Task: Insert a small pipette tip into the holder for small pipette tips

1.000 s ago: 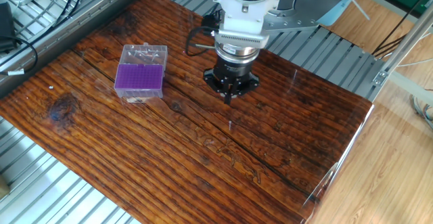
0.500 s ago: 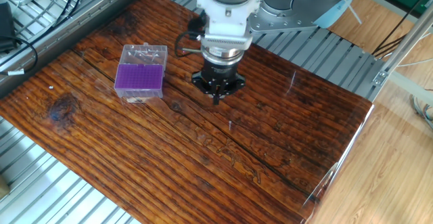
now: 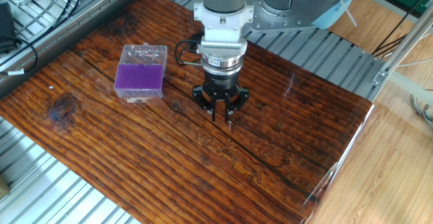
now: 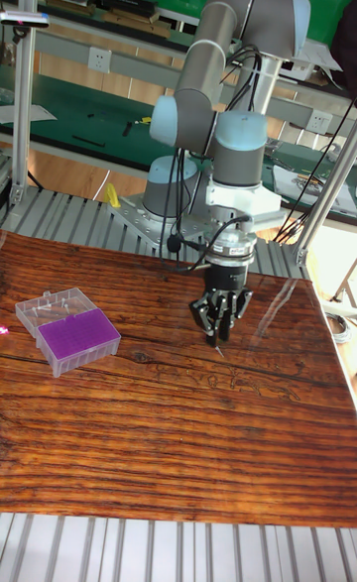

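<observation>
Wooden table seen under arm. Clear box with purple holed top set left of gripper, apart; lid hinged open behind. Gripper fingers slightly spread, held object not discernible. No writing readable.

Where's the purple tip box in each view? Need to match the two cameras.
Fixed view: the tip box sits upper left on the wooden table, left of the tool.
Tall fixed view: the tip box sits at the left edge, mid-height, again left of the tool.
Shared landmark: the tool pointing down at the table, apart from the box.
</observation>
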Motion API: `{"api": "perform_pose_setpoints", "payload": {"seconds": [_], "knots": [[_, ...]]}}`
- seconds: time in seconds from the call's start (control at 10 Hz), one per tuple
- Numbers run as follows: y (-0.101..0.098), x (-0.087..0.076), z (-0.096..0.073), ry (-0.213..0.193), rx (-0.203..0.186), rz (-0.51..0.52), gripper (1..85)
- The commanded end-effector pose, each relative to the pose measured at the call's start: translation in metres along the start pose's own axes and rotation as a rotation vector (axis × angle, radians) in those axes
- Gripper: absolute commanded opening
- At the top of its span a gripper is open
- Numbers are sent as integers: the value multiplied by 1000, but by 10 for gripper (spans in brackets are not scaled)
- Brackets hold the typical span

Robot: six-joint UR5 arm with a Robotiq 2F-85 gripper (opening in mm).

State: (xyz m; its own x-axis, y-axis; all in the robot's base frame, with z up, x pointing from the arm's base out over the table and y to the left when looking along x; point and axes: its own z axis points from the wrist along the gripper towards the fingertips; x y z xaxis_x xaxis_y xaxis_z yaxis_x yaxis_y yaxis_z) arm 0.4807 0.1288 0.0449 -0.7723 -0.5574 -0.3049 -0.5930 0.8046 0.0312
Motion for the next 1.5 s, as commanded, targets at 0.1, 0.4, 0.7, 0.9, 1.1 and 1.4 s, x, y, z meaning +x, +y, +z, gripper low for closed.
{"api": "perform_pose_setpoints", "payload": {"seconds": [0.1,0.4,0.7,0.9,1.1,1.4], "knots": [[3,-9,2,-40,-18,-10,323],[-10,7,2,19,30,37,297],[36,-27,-2,-108,-149,20,433],[16,-15,-3,-83,-29,86,320],[21,9,-1,-96,18,80,280],[22,24,-1,-123,-8,43,293]]}}
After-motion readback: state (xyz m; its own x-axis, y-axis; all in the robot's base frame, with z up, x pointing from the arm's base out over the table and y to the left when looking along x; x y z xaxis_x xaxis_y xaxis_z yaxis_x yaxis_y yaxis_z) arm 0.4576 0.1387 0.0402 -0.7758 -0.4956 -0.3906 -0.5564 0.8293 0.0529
